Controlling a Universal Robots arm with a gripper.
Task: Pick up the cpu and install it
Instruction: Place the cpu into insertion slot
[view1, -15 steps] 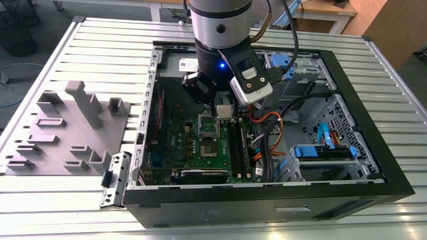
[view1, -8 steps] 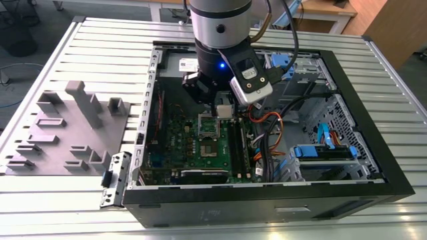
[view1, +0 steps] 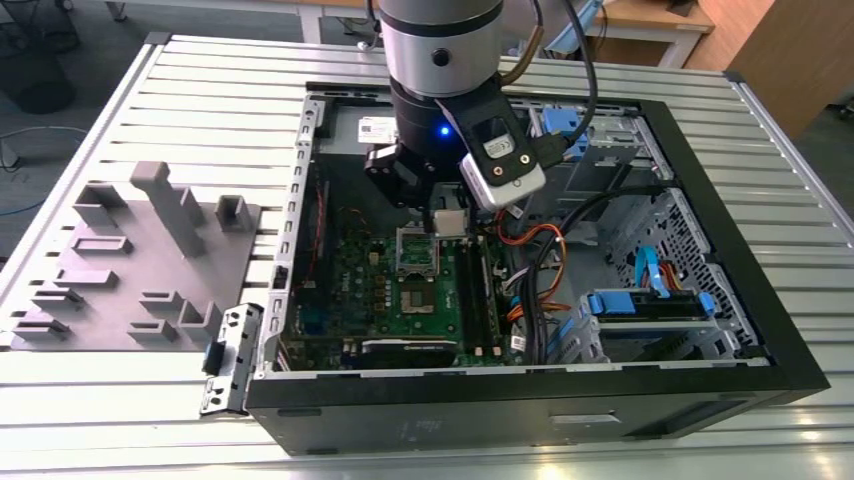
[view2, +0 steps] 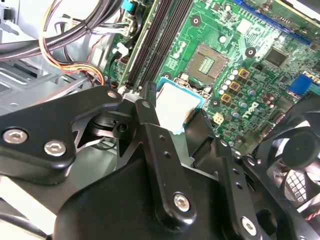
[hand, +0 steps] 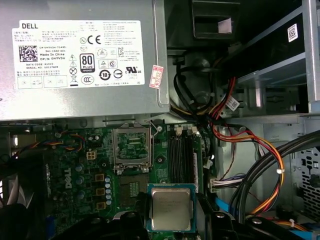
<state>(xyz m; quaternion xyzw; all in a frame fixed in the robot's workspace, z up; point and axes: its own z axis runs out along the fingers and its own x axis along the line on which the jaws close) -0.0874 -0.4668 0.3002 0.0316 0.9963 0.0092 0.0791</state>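
The cpu is a small square chip with a silvery top and a pale rim, and my gripper is shut on it from two sides. Black fingers flank the cpu in the second wrist view. In the exterior view the gripper hangs inside the open computer case, holding the cpu a little above the green motherboard. The socket lies open beside the chip, with its raised metal frame just beyond. The chip sits off the end of the memory slots.
A grey moulded tray with upright blocks lies on the slatted table at the exterior view's left. The power supply, bundled cables, a black fan and a blue-tabbed drive cage crowd the case.
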